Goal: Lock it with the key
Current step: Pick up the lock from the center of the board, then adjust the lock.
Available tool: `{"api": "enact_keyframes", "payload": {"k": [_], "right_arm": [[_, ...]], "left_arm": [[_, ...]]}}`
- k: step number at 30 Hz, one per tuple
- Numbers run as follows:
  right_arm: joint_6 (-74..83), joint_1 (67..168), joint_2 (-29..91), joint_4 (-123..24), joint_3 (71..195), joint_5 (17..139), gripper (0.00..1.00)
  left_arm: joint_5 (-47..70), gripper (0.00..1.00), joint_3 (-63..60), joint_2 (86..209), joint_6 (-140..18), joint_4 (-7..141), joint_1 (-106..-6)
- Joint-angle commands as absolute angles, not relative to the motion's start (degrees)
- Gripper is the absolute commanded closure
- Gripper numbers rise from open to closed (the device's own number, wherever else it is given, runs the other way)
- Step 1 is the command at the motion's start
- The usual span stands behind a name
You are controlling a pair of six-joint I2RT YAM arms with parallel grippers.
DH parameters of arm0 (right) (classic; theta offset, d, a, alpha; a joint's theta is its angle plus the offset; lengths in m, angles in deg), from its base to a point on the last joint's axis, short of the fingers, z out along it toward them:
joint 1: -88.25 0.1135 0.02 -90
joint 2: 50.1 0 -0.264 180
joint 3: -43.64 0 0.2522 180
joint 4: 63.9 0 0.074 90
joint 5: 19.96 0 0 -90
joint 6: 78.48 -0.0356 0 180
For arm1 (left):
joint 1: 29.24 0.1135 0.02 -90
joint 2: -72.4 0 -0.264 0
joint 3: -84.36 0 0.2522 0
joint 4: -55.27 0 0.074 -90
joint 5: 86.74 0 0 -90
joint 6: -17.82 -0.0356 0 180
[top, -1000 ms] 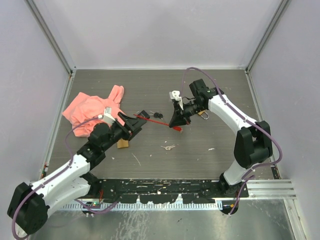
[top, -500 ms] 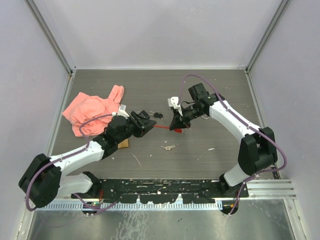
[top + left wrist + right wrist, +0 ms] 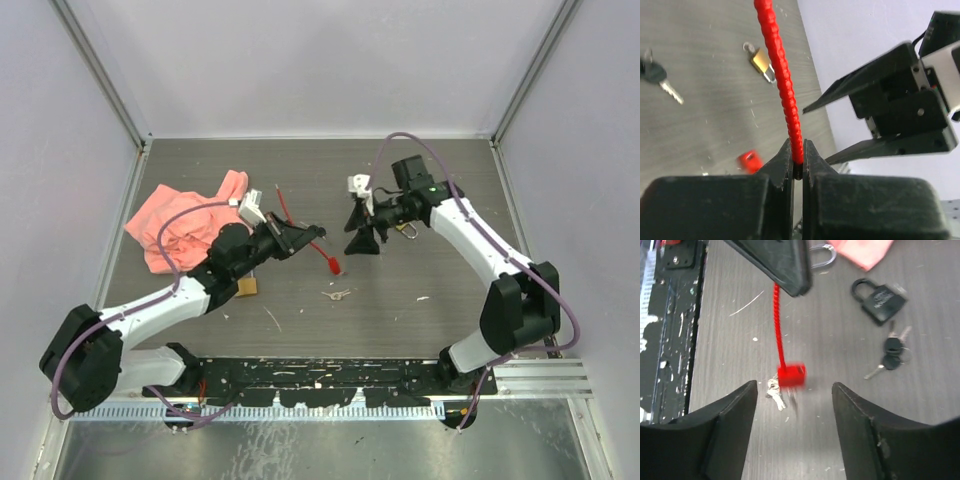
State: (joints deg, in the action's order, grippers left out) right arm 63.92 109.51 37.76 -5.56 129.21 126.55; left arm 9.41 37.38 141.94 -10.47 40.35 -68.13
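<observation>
From above, the left claw (image 3: 305, 236) was clamped on a thin red cable (image 3: 284, 205) that ran up past its jaws and down the other side to a small red lock body (image 3: 335, 267) hanging low over the table (image 3: 440, 180), whose top was dark and wood-grained. The right claw (image 3: 362, 245) stood just beside it, jaws spread and holding nothing. A crumpled pink cloth (image 3: 180, 222) lay at the left. A bunch of silver keys (image 3: 337, 294) lay near the lock body, and a brass padlock (image 3: 407, 230) sat under the right arm.

The left wrist camera showed the cable (image 3: 782, 85) to be ribbed like a string of beads, pinched between the two flat black fingers (image 3: 782, 167) of the left claw (image 3: 798, 150). The lock body (image 3: 749, 161) was a red blur low in the frame. On the table lay the brass padlock (image 3: 761, 60) with its steel loop and a black-headed key (image 3: 657, 77). The right claw (image 3: 840, 127) faced in, its wedge-shaped jaws apart.

From the right wrist, the right claw (image 3: 795, 386) was open, its rounded black fingers (image 3: 730, 435) framing the boxy lock body (image 3: 791, 375) hanging on the cable (image 3: 776, 325). The silver keys (image 3: 775, 390) lay beside it. A black padlock (image 3: 879, 300) and black keys (image 3: 892, 355) lay to the right, with the cloth (image 3: 860, 252) at the top.
</observation>
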Motion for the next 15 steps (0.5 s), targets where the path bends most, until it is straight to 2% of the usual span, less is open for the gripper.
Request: {"api": "enact_keyframes", "payload": {"k": [1,4,7,9,10,15], "right_arm": [[49.85,102.45,30.6,-13.66,131.12,136.62,0.29],[28.91,99.06,27.05,-29.2,125.59,141.72,0.24],[-0.43,98.53,25.39,-55.71,116.88,146.13,0.24],[-24.67,98.38,25.48,-81.16,109.87,144.38,0.25],[-33.81,98.24,25.95,-89.36,107.44,142.35,0.25],[-66.6,97.61,30.45,-112.61,102.23,130.91,0.29]], "left_arm": [[7.23,1.0,28.82,138.51,-32.31,38.64,-68.18],[7.32,1.0,23.42,140.32,-40.88,40.94,-68.25],[7.7,1.0,18.98,142.67,-46.84,40.92,-68.25],[7.32,1.0,16.31,144.18,-49.53,40.38,-68.26],[7.37,1.0,15.01,144.62,-50.95,40.12,-68.24],[8.07,1.0,9.39,149.33,-57.58,39.44,-68.47]]}}
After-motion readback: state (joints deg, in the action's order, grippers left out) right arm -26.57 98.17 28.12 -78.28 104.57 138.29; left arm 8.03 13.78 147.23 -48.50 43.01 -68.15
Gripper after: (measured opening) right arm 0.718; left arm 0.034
